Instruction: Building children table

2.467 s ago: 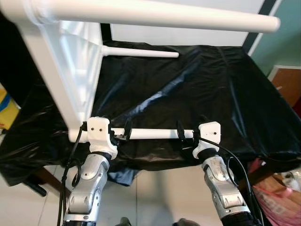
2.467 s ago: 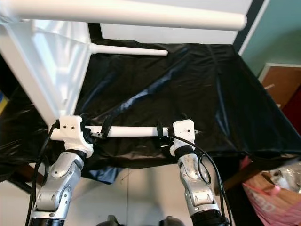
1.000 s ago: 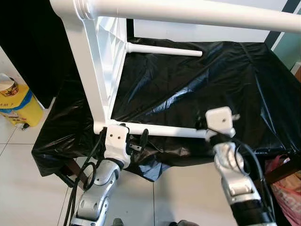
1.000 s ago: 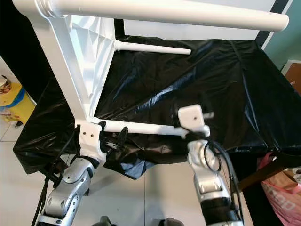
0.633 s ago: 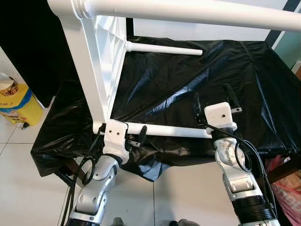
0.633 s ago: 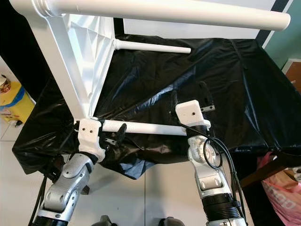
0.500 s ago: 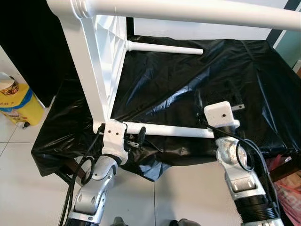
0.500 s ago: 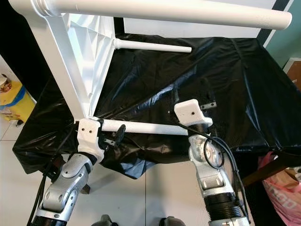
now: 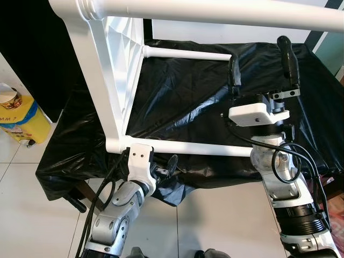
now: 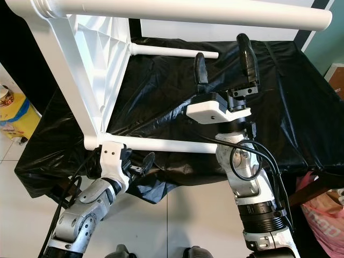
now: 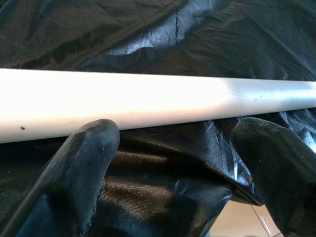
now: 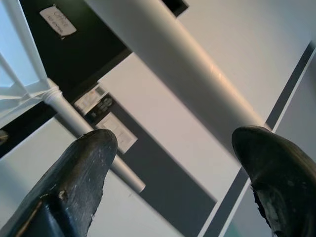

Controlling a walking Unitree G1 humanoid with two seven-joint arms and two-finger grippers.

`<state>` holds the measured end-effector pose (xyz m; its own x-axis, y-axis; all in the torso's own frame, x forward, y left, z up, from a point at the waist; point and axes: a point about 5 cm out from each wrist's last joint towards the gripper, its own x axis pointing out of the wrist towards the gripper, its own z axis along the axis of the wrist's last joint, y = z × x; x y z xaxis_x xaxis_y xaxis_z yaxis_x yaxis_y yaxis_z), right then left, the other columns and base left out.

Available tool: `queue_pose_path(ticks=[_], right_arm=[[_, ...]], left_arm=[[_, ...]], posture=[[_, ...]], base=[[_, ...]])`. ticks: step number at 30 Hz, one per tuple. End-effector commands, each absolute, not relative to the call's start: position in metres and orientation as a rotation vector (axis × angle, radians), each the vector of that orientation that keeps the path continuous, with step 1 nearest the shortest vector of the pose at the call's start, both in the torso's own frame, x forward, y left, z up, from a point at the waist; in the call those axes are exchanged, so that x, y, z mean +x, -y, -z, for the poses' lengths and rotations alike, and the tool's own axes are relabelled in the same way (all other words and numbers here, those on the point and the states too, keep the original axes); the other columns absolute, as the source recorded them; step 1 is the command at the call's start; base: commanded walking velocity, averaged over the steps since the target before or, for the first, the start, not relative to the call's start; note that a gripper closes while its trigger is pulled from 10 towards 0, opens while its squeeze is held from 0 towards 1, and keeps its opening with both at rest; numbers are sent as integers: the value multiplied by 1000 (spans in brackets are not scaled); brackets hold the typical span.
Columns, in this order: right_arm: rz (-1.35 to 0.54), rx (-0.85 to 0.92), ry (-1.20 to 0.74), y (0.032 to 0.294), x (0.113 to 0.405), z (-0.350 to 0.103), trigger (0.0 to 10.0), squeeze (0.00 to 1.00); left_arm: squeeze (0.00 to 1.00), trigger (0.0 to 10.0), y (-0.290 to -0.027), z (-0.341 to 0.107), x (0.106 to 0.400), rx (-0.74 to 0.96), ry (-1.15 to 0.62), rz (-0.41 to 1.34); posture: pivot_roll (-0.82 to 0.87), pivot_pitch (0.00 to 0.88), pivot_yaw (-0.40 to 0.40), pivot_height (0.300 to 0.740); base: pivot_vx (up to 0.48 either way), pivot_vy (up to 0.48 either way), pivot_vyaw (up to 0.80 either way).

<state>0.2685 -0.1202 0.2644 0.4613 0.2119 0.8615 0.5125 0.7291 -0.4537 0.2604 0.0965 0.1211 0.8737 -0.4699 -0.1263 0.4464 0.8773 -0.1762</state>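
Observation:
A white children's table lies on its side on a black sheet (image 9: 188,97), its ribbed tabletop (image 9: 121,59) at the left and its legs pointing right. The near lower leg (image 9: 188,149) runs along the front edge. My left gripper (image 9: 163,167) sits just below that leg, open, and the leg (image 11: 148,101) lies just past its fingertips (image 11: 84,168). Raised above the sheet, my right gripper (image 9: 260,64) points its fingers upward and stands open. Through its wrist camera the upper leg (image 12: 173,64) shows beyond the fingers (image 12: 79,177). A far leg (image 9: 188,55) lies at the back.
On the tiled floor (image 9: 215,215), a yellow container (image 9: 16,115) stands at the left. The sheet hangs over the front edge of the supporting table (image 9: 177,185). The upper table leg (image 9: 215,13) spans overhead across the top of the view.
My right gripper has left the near lower leg and swung up, fingers now pointing upward and open. My left gripper has slipped down just below the leg.

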Motion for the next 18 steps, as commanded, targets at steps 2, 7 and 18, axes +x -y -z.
queue_pose_path(ticks=[2, 7, 18], right_arm=[[209, -792, 1202, 111, 263, -272, 10000, 0], [233, -838, 1274, 104, 263, -277, 10000, 0], [194, -894, 1395, 90, 272, -299, 10000, 0]], left_arm=[[0, 10000, -90, -118, 258, -145, -192, 602], [0, 10000, -88, -118, 260, -140, -203, 603], [0, 10000, -86, -121, 265, -140, -212, 615]], posture=[[54, 83, -12, 740], [52, 81, -10, 740], [28, 76, 16, 740]], base=[[0, 0, 0], [0, 0, 0], [0, 0, 0]])
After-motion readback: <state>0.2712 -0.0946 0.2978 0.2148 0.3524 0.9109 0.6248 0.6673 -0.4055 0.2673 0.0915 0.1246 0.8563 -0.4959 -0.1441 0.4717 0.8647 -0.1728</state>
